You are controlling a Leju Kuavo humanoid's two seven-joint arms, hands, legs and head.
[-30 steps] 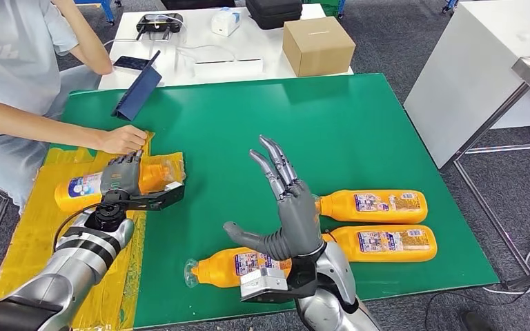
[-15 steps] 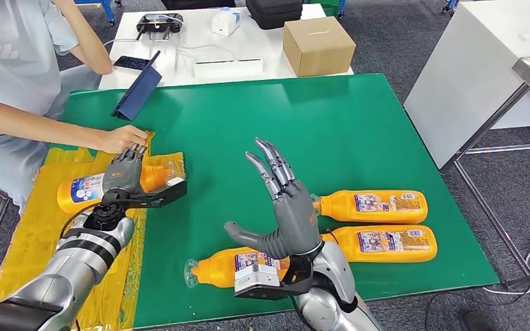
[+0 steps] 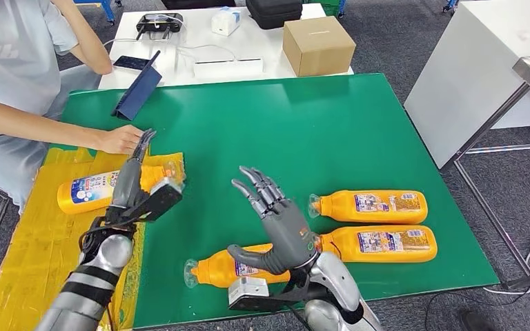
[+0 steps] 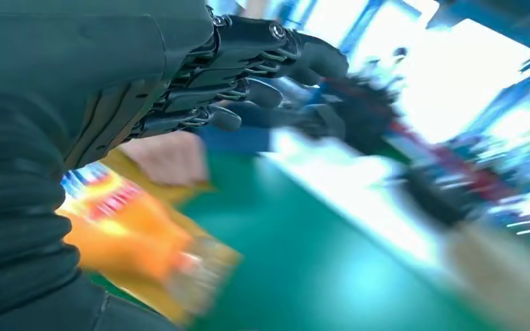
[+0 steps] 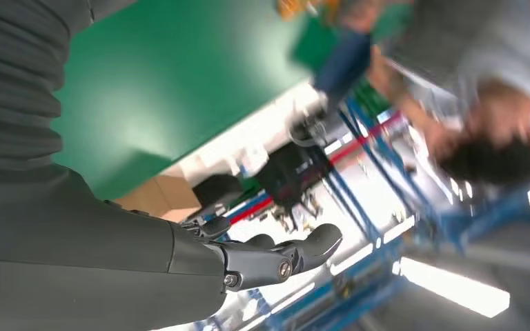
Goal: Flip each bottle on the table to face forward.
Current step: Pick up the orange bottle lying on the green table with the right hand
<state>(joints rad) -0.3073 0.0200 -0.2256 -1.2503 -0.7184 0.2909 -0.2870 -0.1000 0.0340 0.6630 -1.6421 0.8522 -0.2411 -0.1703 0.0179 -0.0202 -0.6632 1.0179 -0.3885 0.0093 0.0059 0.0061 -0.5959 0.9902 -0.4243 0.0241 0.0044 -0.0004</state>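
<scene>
Four orange bottles lie on their sides. One (image 3: 86, 190) rests on a yellow plastic bag (image 3: 34, 241) at the left; it appears as an orange blur (image 4: 124, 227) in the left wrist view. My left hand (image 3: 132, 187) (image 4: 248, 69) hovers well above its cap end, fingers straight, holding nothing. A second bottle (image 3: 215, 269) lies near the front edge, partly hidden by my right hand (image 3: 276, 224) (image 5: 269, 258), which is raised above it with fingers spread and empty. Two more bottles (image 3: 370, 205) (image 3: 381, 243) lie side by side at the right, labels up.
A seated person's hand (image 3: 121, 139) rests on the yellow bag below my left fingertips. A blue tablet case (image 3: 138, 89) stands at the green mat's (image 3: 317, 131) back left. A cardboard box (image 3: 317, 45) and devices sit on the white table behind.
My left hand has lifted off the bottle on the yellow bag and turned on edge, fingers straightened. My right hand has dropped lower and tilted forward over the front bottle.
</scene>
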